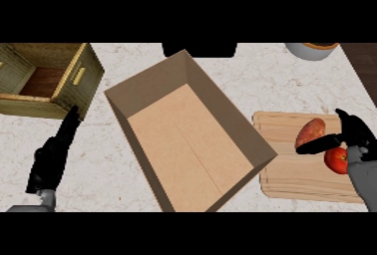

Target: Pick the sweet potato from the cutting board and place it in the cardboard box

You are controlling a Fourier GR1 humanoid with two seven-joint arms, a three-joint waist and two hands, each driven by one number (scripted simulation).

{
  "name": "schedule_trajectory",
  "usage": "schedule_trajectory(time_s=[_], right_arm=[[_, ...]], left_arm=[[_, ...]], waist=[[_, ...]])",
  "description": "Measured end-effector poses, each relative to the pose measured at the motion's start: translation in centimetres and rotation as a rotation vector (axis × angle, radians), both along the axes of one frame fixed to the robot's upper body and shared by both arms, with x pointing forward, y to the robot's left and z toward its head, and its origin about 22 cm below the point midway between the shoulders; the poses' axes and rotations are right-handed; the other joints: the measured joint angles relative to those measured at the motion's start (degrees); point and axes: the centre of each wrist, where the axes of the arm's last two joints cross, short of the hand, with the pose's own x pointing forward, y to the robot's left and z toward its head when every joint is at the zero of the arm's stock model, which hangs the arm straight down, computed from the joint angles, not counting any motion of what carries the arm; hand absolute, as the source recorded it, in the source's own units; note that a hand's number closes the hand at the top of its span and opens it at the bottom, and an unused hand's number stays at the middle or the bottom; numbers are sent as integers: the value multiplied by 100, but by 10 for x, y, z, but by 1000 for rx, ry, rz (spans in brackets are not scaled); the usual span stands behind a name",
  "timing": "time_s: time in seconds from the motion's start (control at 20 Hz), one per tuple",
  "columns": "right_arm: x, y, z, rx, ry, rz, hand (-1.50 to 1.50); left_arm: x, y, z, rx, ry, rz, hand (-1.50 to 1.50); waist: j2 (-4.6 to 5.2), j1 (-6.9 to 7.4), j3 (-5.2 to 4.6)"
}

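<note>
The reddish-brown, elongated sweet potato (310,131) lies on the pale wooden cutting board (294,174), near the middle of the board's far edge, tilted with its upper end towards the far edge. The black right hand (355,142) is just beside it on the right. It is spread open: one digit reaches left across the potato's lower end, and the others point straight towards the board's far edge. Nothing is closed in it. A round red fruit (336,160) sits on the board just below that digit, against the grey forearm.

Left of the board stands the long, open brown cardboard box (184,144), set diagonally, with its near right corner overlapping the board's left edge. Both rest on the white marbled counter (294,84). A slatted wooden crate (77,79) stands at the counter's far left corner and a grey bowl (313,51) at its far right. The black left hand (50,159) rests open near the counter's left edge, its straight fingers pointing up towards the crate.
</note>
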Motion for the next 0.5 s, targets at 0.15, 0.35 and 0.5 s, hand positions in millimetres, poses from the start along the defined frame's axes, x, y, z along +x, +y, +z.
schedule_trajectory(time_s=[0.15, 0.35, 0.5], right_arm=[[7, 4, -3, 0, 1, -5, -150], [8, -2, -16, 4, 1, -14, -150], [6, 1, -17, 7, -5, -16, -150]], left_arm=[[-3, -8, -2, 3, -5, -1, 0], [-1, -10, -3, 3, -5, 1, 0], [1, -4, -2, 4, -3, 5, 0]], waist=[[0, 8, 1], [2, 6, 0], [1, 0, 2]])
